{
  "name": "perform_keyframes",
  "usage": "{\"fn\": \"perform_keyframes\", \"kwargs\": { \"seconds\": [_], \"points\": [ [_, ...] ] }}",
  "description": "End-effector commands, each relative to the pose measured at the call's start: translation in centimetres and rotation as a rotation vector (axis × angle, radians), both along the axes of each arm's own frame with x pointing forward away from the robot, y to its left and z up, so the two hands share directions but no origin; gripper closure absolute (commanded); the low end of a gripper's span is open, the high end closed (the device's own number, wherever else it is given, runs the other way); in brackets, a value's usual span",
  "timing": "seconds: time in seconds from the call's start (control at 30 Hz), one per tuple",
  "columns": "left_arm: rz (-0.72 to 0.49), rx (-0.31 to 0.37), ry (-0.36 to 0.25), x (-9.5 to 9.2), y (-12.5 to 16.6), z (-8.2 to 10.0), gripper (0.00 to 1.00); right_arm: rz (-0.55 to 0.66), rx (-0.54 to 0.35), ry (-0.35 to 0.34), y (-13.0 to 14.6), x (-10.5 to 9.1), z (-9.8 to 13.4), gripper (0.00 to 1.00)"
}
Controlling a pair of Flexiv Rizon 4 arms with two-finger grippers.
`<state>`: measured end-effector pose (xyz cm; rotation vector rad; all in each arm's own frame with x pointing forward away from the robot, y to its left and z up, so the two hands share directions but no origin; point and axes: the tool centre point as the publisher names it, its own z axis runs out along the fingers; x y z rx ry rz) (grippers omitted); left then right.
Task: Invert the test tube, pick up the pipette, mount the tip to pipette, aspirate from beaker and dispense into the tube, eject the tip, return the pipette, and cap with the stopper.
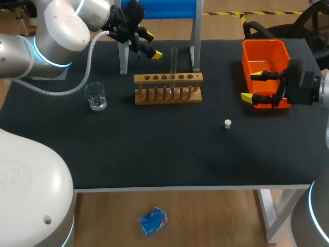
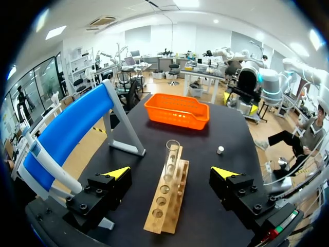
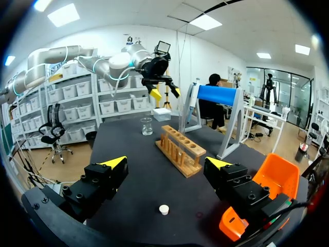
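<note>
Our left hand hangs released, fingers spread, over the back edge of the surface, beside the blue stand. The test tube stands upright in the wooden rack near the middle of the back edge. The beaker sits toward the left edge, and the white stopper lies right of centre. Our right hand, also released and empty, is by the orange basket at the back right corner. What may be the pipette hangs on the stand.
</note>
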<state>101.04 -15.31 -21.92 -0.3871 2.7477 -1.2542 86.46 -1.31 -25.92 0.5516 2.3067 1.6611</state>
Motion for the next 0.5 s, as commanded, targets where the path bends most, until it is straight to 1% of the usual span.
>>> {"fn": "perform_keyframes", "kwargs": {
  "seconds": [0.03,0.3,0.4,0.43,0.47,0.5],
  "points": [
    [-0.004,0.005,0.005,0.3,-0.1,0.0,0.00,-0.001,-0.001,-0.001,-0.1,-0.2,0.1,0.00],
    [-0.004,0.005,0.005,0.3,-0.1,0.0,0.00,-0.001,-0.001,-0.001,-0.1,-0.2,0.1,0.00],
    [-0.004,0.005,0.005,0.3,-0.1,0.0,0.00,-0.047,-0.038,0.035,0.8,0.3,-0.5,0.00],
    [-0.004,0.005,0.005,0.3,-0.1,0.0,0.00,-0.075,-0.060,0.057,1.0,0.3,-0.9,0.00],
    [-0.004,0.005,0.005,0.3,-0.1,0.0,0.00,-0.108,-0.103,0.074,1.2,0.3,-1.6,0.00],
    [-0.004,0.005,0.005,0.3,-0.1,0.0,0.00,-0.104,-0.104,0.079,1.3,0.2,-1.9,0.00]
  ]
}}
